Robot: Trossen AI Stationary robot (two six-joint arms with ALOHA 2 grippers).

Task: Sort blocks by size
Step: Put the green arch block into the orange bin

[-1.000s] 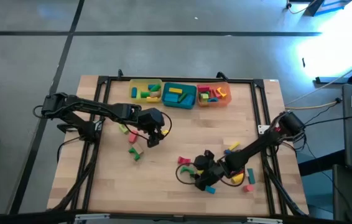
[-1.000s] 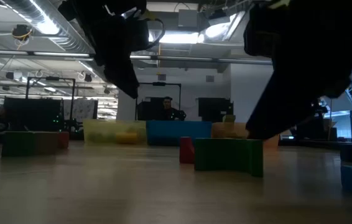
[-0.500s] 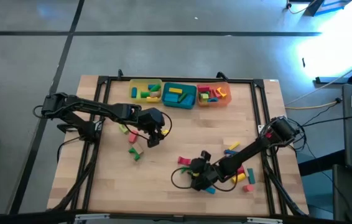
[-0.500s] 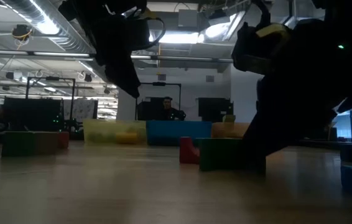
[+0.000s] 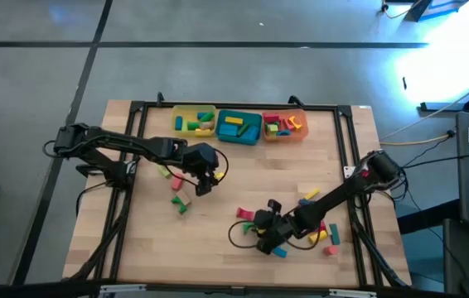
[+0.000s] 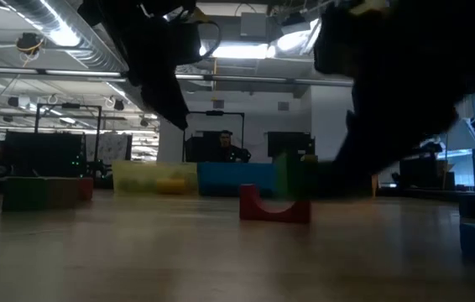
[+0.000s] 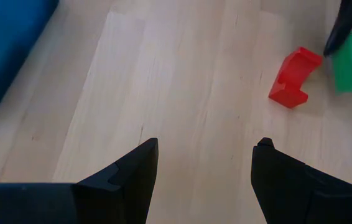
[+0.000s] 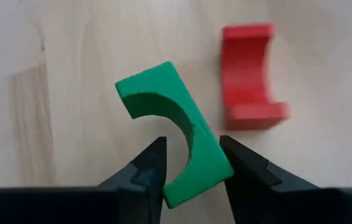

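No legible writing or brand marks appear on any item. Three trays sit in a row at the bench's far edge: yellow tray [image 5: 194, 121], teal tray [image 5: 239, 127], orange tray [image 5: 284, 126], each containing blocks. The right gripper [image 8: 191, 163] is clamped on one green arch block [image 8: 175, 127], tilted, near the bench's front edge; one red arch block [image 8: 247, 76] lies just beside it. The left gripper [image 7: 204, 163], fingers apart and holding nothing, hangs over the bench's left half.
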